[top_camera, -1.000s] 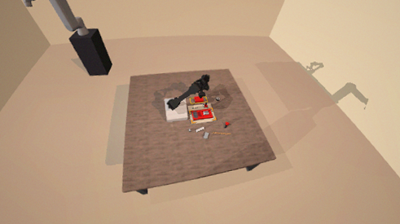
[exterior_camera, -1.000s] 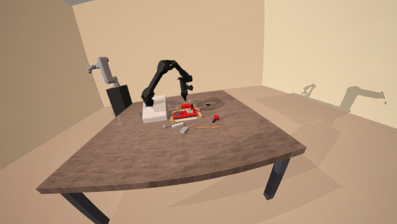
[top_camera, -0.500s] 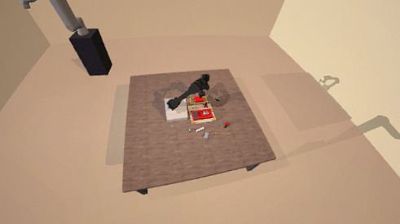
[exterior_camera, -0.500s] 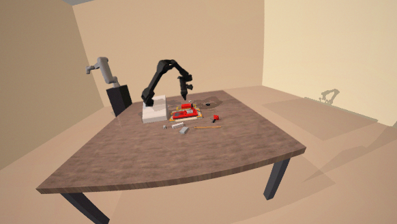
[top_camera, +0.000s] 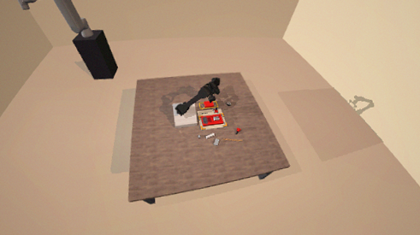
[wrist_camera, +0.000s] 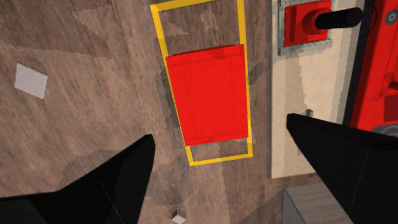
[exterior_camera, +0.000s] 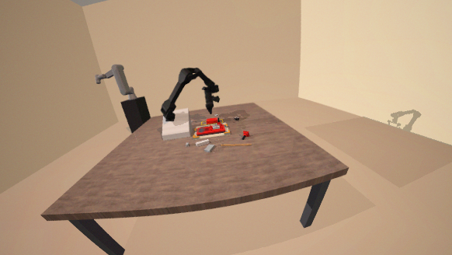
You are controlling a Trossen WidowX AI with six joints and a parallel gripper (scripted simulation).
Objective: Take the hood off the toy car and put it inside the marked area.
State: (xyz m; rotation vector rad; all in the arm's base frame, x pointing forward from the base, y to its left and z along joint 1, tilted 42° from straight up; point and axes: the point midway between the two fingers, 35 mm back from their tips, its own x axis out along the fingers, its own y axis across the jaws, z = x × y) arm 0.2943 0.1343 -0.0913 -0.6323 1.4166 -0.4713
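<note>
The red hood (top_camera: 209, 104) (exterior_camera: 212, 120) (wrist_camera: 210, 97) lies flat on the table inside the yellow outline of the marked area (wrist_camera: 221, 159). In the wrist view its long edges run close along the yellow side lines, and bare table shows inside the outline beyond both ends. The toy car (top_camera: 218, 120) (exterior_camera: 210, 130) (wrist_camera: 366, 102) is red and sits on a pale board beside the marked area. My gripper (top_camera: 212, 100) (exterior_camera: 210, 113) (wrist_camera: 218, 130) is open and empty above the hood, with one finger to each side and table visible between them and the hood.
A red block with a black lever (wrist_camera: 306, 25) stands on the pale board (wrist_camera: 285, 100). A white box (top_camera: 185, 118) (exterior_camera: 176, 130) is beside the car. A red and black part (top_camera: 238, 131) (exterior_camera: 245, 134), a grey block (top_camera: 216, 142) (exterior_camera: 210, 148) and a thin orange stick (exterior_camera: 236, 144) lie nearer the front.
</note>
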